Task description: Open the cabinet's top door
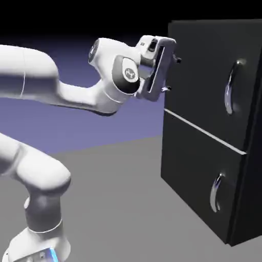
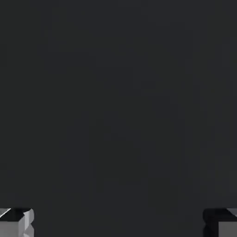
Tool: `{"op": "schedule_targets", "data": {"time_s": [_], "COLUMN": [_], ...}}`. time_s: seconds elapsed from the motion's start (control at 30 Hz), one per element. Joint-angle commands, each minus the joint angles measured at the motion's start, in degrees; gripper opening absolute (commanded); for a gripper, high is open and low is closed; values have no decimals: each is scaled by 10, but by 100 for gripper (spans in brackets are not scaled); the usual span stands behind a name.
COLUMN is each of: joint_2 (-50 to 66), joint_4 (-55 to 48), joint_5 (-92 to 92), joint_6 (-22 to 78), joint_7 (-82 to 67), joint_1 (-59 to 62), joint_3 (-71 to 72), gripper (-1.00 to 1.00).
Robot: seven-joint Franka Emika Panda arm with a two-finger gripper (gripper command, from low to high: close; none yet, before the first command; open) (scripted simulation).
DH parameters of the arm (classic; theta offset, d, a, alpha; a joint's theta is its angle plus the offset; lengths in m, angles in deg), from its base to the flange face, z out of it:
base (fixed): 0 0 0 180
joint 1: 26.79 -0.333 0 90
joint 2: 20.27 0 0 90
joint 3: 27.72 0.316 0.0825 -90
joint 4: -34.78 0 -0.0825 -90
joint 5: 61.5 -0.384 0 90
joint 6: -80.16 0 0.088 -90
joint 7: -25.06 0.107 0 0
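The dark charcoal cabinet (image 1: 254,128) stands at the right of the exterior view. Its top door (image 1: 202,71) lies flat against the body, with a curved silver handle (image 1: 233,87) near its right edge. My gripper (image 1: 172,74) is open, its fingers pointing at the door's left edge, far from the handle. In the hand view the dark panel (image 2: 118,102) fills the picture. Only the two grey fingertips (image 2: 16,224) show there, wide apart at the bottom corners, around my gripper (image 2: 118,227) with nothing between them.
Below a thin pale line (image 1: 204,132) sits the shorter lower panel (image 1: 192,169) with its own silver handle (image 1: 217,192). The grey floor (image 1: 117,204) stretches between the robot's base and the cabinet.
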Motion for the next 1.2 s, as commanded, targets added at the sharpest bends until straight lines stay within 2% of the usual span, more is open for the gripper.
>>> {"op": "schedule_targets", "data": {"time_s": [0.0,0.83,1.07,1.1,1.17], "joint_2": [-6,-154,-149,-149,-152], "joint_4": [-6,-152,-229,-229,-208], "joint_5": [25,648,687,687,689], "joint_6": [1,21,43,43,59], "joint_7": [-18,-455,-472,-472,-465], "joint_1": [-10,-270,-379,-379,-360], "joint_3": [-12,-310,-363,-363,-349], "gripper": [0,0,0,-100,-100]}}
